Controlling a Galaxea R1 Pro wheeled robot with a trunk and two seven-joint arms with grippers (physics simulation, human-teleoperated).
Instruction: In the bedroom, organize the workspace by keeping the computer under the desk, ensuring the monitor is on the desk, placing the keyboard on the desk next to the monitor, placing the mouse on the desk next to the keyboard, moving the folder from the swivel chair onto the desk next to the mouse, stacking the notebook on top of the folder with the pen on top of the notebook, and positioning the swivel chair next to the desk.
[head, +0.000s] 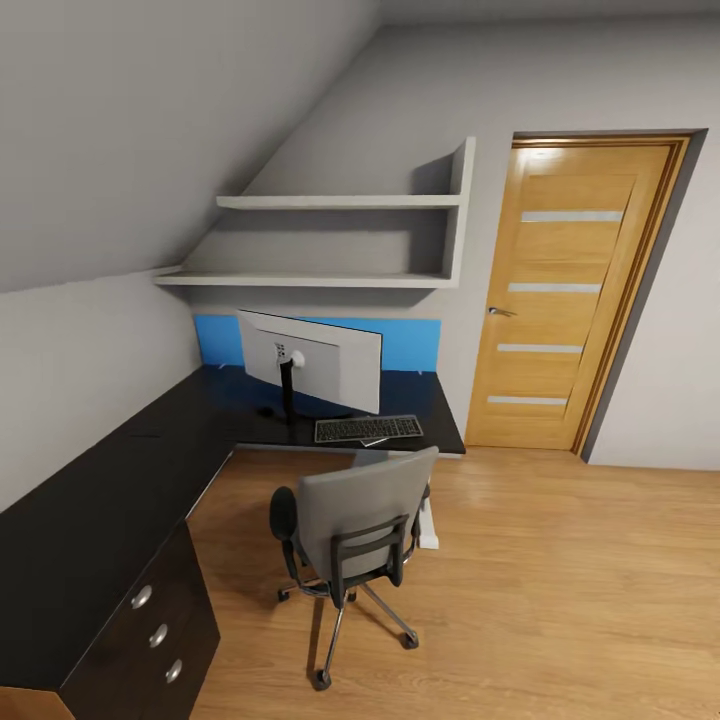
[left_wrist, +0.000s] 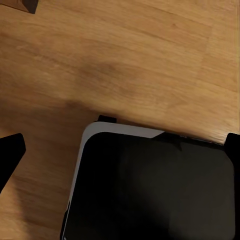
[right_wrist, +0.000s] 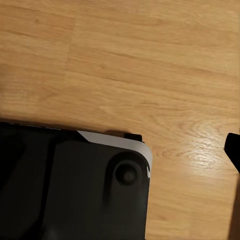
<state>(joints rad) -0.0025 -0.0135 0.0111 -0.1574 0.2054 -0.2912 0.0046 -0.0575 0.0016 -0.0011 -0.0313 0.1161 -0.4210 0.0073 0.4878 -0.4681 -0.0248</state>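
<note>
A wide pale-backed monitor (head: 312, 357) and flat black keyboard (head: 368, 429) sit on the glossy black L-shaped desk (head: 110, 500); the grey padded swivel chair (head: 357, 535) stands just before it. Whether either gripper is open or closed cannot be told.

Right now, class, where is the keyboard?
In the head view, the keyboard lies on the desk near its front edge, just in front of the monitor, with the swivel chair on the floor right below it.

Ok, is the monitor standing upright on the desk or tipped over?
Upright. In the head view the monitor stands on its slim black stand on the desk, pale back toward the camera, behind the keyboard.
</note>
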